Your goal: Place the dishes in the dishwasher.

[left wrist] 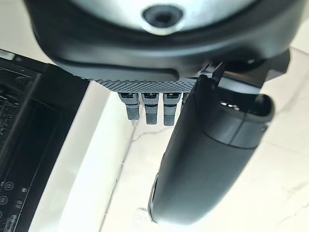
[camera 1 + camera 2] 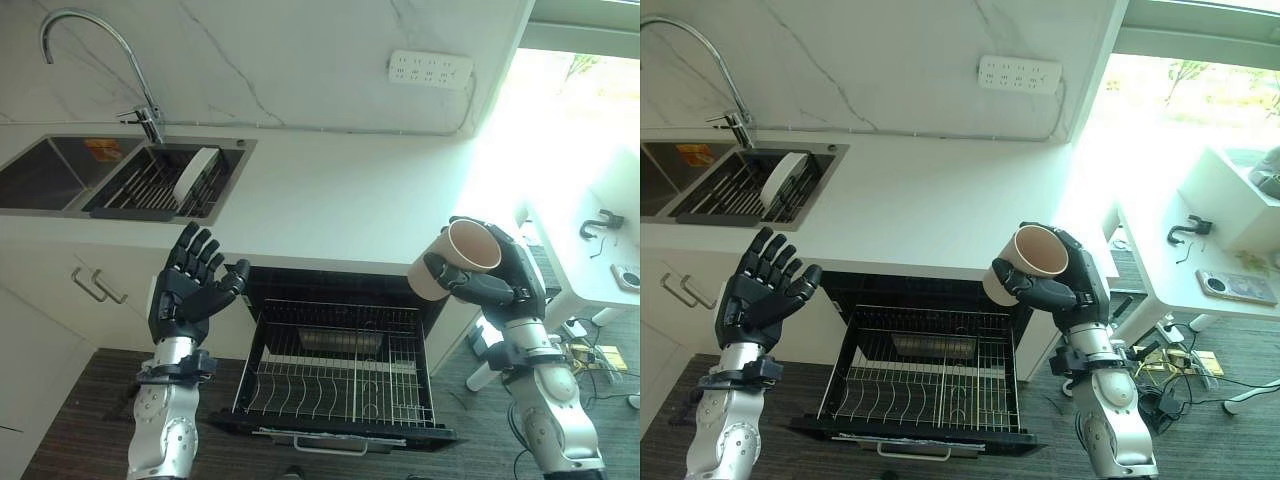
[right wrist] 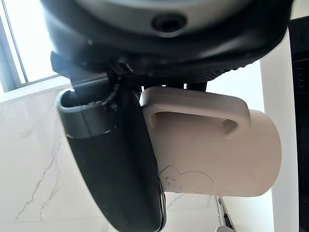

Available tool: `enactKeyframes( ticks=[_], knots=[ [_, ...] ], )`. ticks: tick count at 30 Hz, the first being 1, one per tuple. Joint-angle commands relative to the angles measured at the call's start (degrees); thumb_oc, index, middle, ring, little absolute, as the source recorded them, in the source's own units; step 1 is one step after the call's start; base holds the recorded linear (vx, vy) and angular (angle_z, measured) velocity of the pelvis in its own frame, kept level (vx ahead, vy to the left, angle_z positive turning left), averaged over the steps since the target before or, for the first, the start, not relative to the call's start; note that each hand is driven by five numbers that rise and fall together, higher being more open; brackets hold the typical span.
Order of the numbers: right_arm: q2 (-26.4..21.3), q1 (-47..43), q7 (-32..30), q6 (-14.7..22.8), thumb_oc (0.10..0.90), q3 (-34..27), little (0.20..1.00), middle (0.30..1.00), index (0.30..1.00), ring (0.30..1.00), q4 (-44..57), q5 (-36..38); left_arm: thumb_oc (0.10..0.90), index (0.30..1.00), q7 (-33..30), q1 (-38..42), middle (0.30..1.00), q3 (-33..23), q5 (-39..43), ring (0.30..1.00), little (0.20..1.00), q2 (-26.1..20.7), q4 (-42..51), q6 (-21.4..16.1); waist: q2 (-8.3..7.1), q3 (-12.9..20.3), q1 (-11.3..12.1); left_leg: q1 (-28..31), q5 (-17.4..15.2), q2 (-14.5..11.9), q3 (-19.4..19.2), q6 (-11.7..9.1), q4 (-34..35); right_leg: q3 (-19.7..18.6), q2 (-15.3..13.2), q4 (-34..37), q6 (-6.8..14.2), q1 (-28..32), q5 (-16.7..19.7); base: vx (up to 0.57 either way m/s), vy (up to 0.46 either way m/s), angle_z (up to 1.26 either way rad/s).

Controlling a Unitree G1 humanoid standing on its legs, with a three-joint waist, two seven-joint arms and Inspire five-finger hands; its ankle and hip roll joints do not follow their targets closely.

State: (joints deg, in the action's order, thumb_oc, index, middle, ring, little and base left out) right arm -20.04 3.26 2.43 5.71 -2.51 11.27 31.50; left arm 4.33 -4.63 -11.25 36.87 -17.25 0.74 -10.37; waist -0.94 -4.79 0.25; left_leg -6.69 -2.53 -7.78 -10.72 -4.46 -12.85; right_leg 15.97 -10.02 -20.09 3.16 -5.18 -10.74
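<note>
Right hand point(image 2: 500, 275) holds the mug point(image 2: 455, 260), fingers point(image 2: 1040, 290) curled round it. We see the mug roughly upright, mouth up and away from us, above the right end of the rack point(image 2: 340, 375) and level with the desk point(image 2: 360, 190) edge. Left hand point(image 2: 190, 285), fingers spread and empty, hovers left of the rack, farther from the mug.

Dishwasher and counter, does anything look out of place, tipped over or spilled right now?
Nothing spilled or damaged. The mug is roughly upright, and the right hand grips it above the rack, which is pulled out. The left hand hangs open. One plate stands upright in the sink.
</note>
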Motion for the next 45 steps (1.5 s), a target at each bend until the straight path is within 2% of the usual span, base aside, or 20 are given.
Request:
enactKeyframes(
  ticks=[1, 4, 6, 7, 8, 9, 10, 12, 19, 22, 27, 29, 31, 35, 40, 45],
  knots=[
    [-1.6, -6.5, -0.1, 7.3, 0.4, -3.3, 0.3, 0.3, 0.3, 0.3, 6.5, -0.4, 0.8, 0.9, -1.4, 5.2, 0.9, 0.2, -1.4, 0.9, 0.9, -5.0, 5.3, -6.0, 0.33, 1.9, -0.5, 4.0, -10.7, -2.8, 2.6, -0.2, -4.3, -3.3, -1.1, 2.9, 3.5, 3.2, -1.7, 0.09, 0.031, 0.0],
    [-2.8, -4.8, 1.1, 2.2, 0.4, -3.6, 0.3, 0.3, 0.3, 0.3, 7.8, 0.6, 0.8, 0.9, -2.2, 4.1, 0.9, 0.8, -1.6, 0.9, 0.9, -5.5, 5.1, -4.3, 0.4, 0.3, -1.1, 3.0, -9.6, -3.6, 2.3, -0.6, -4.3, -3.8, -0.6, 2.9, 3.3, 2.2, -1.3, 0.18, 0.073, 0.0],
    [-3.8, -7.0, 0.5, 3.9, 0.4, -2.6, 0.3, 0.3, 0.3, 0.3, 6.7, -0.7, 0.8, 0.9, -3.0, 6.4, 0.9, 3.6, -1.7, 0.9, 0.9, -6.4, 7.0, -5.9, 0.3, -5.1, -0.5, -4.2, -7.2, -3.6, 4.3, -0.7, -4.3, -4.7, -0.6, 2.9, 3.2, -4.5, 0.9, -0.4, -0.029, 0.09],
    [-3.8, -7.8, 0.6, 4.8, 0.4, -2.3, 0.3, 0.3, 0.3, 0.3, 7.6, -2.5, 0.8, 0.9, -1.8, 8.0, 0.9, 4.3, -2.5, 0.9, 0.9, -6.8, 9.4, -7.1, 0.21, -9.3, -0.5, -8.4, -5.6, -2.9, 5.4, -0.3, -4.3, -5.1, -0.4, 2.9, 2.9, -8.8, 2.7, -0.56, -0.052, 0.23],
    [-3.4, -7.2, 1.7, 4.3, 0.4, -0.9, 0.3, 0.3, 0.3, 0.3, 9.7, -3.3, 0.8, 0.9, 1.9, 7.6, 0.9, 5.3, -2.7, 0.9, 0.9, -6.6, 13.2, -8.5, 0.23, -12.9, -0.6, -10.7, -5.3, -2.0, 5.7, 0.1, -4.3, -5.8, -0.4, 2.9, 2.9, -11.4, 3.8, -0.42, -0.015, 0.27],
    [-3.9, -6.9, 2.8, 4.2, 0.4, -0.1, 0.3, 0.3, 0.3, 0.3, 10.7, -3.7, 0.8, 0.9, 4.4, 7.1, 0.9, 6.1, -1.4, 0.9, 0.9, -6.8, 15.5, -9.3, 0.19, -14.8, -0.5, -11.7, -5.5, -1.7, 5.5, 0.2, -4.3, -5.8, -0.7, 2.9, 3.3, -12.6, 4.1, -0.2, 0.013, 0.11],
    [-3.9, -6.9, 2.8, 4.2, 0.4, -0.1, 0.3, 0.3, 0.3, 0.3, 10.7, -3.7, 0.8, 0.9, 4.5, 7.1, 0.9, 6.1, -1.3, 0.9, 0.9, -6.9, 15.5, -9.3, 0.18, -14.7, -0.5, -11.7, -5.4, -1.7, 5.5, 0.2, -4.3, -5.8, -0.7, 2.9, 3.3, -12.6, 4.1, -0.11, -0.005, 0.05],
    [-4.5, -5.9, 3.9, 4.2, 0.4, 0.5, 0.3, 0.3, 0.3, 0.3, 12.1, -4.1, 0.8, 0.9, 8.8, 7.0, 0.9, 6.5, 0.7, 0.9, 0.9, -7.3, 17.8, -9.5, 0.07, -16.1, -0.3, -12.3, -5.7, -1.5, 5.4, 0.2, -4.3, -5.6, -1.0, 2.9, 3.9, -13.1, 4.1, -0.05, -0.014, -0.1],
    [-5.3, -2.6, 7.3, 3.4, 0.4, -0.1, 0.3, 0.3, 0.3, 0.3, 14.8, -4.2, 0.8, 0.9, 15.5, 6.1, 0.9, 5.6, 3.6, 0.9, 0.9, -8.5, 22.5, -9.2, 0.44, -16.8, -0.3, -11.8, -5.6, -1.6, 5.4, -0.3, -4.3, -4.9, -1.3, 2.9, 4.5, -12.4, 3.9, 0.01, -0.005, 0.02],
    [-5.6, -1.6, 6.9, 3.3, 0.4, -0.4, 0.3, 0.3, 0.3, 0.3, 14.1, -4.2, 0.8, 0.9, 13.9, 4.9, 0.9, 5.3, 0.6, 0.9, 0.9, -8.7, 22.9, -8.7, 0.59, -16.9, -0.2, -11.5, -5.6, -1.6, 5.6, -0.4, -4.3, -4.8, -1.2, 2.9, 4.4, -12.0, 3.7, 0.03, 0.0, 0.04],
    [-6.4, -1.3, 5.8, 3.7, 0.4, -0.4, 0.3, 0.3, 0.3, 0.3, 12.8, -4.5, 0.8, 0.9, 7.8, 3.2, 0.9, 5.4, -4.3, 0.9, 0.9, -10.1, 20.5, -6.9, 1.08, -17.2, 0.2, -11.5, -5.5, -1.3, 6.2, -0.3, -4.3, -4.8, -1.2, 2.9, 4.3, -11.6, 3.4, 0.02, 0.006, 0.02],
    [-7.1, -2.5, 4.8, 4.0, 0.4, 0.4, 0.3, 0.3, 0.3, 0.3, 11.8, -5.2, 0.8, 0.9, 2.4, 3.4, 0.9, 6.2, -9.2, 0.9, 0.9, -10.7, 19.2, -5.9, 1.26, -17.6, 0.3, -11.5, -5.5, -1.1, 6.5, -0.3, -4.3, -4.9, -1.2, 2.9, 4.2, -11.5, 3.2, 0.03, 0.009, 0.05],
    [-8.0, -5.4, 2.7, 4.6, 0.4, 1.7, 0.3, 0.3, 0.3, 0.3, 10.1, -6.3, 0.8, 0.9, -4.7, 4.9, 0.9, 7.3, -15.7, 0.9, 0.9, -11.9, 16.5, -3.2, 1.49, -18.0, 0.8, -11.7, -5.7, -0.8, 6.9, -0.2, -4.3, -4.8, -1.3, 2.9, 4.2, -11.5, 3.0, 0.02, 0.006, 0.06],
    [-9.1, -8.4, 0.5, 4.4, 0.4, 2.4, 0.3, 0.3, 0.3, 0.3, 8.7, -6.6, 0.8, 0.9, -6.4, 6.9, 0.9, 9.1, -20.5, 0.9, 0.9, -13.1, 13.6, 2.1, 1.59, -18.4, 1.1, -12.0, -5.7, -0.6, 7.1, -0.2, -4.3, -4.6, -1.4, 2.9, 4.3, -11.8, 3.2, 0.01, -0.012, 0.07],
    [-9.7, -10.5, -0.5, 5.5, 0.4, 3.5, 0.3, 0.3, 0.3, 0.3, 6.7, -6.2, 0.8, 0.9, -9.9, 8.1, 0.9, 12.1, -25.5, 0.9, 0.9, -14.2, 8.3, 5.5, 1.71, -18.9, 0.9, -12.1, -5.7, -0.7, 6.9, -0.1, -4.3, -4.9, -1.4, 2.9, 4.4, -12.1, 3.3, 0.0, -0.002, 0.01],
    [-10.9, -14.3, -1.4, 5.3, 0.4, 5.6, 0.3, 0.3, 0.3, 0.3, 4.0, -7.2, 0.8, 0.9, -8.0, 12.4, 0.9, 18.5, -32.6, 0.9, 0.9, -16.2, 1.2, 14.0, 1.98, -19.2, 0.3, -11.9, -5.6, -0.8, 6.5, -0.1, -4.3, -5.2, -1.3, 2.9, 4.6, -12.2, 3.5, 0.0, 0.0, 0.0]
  ],
)
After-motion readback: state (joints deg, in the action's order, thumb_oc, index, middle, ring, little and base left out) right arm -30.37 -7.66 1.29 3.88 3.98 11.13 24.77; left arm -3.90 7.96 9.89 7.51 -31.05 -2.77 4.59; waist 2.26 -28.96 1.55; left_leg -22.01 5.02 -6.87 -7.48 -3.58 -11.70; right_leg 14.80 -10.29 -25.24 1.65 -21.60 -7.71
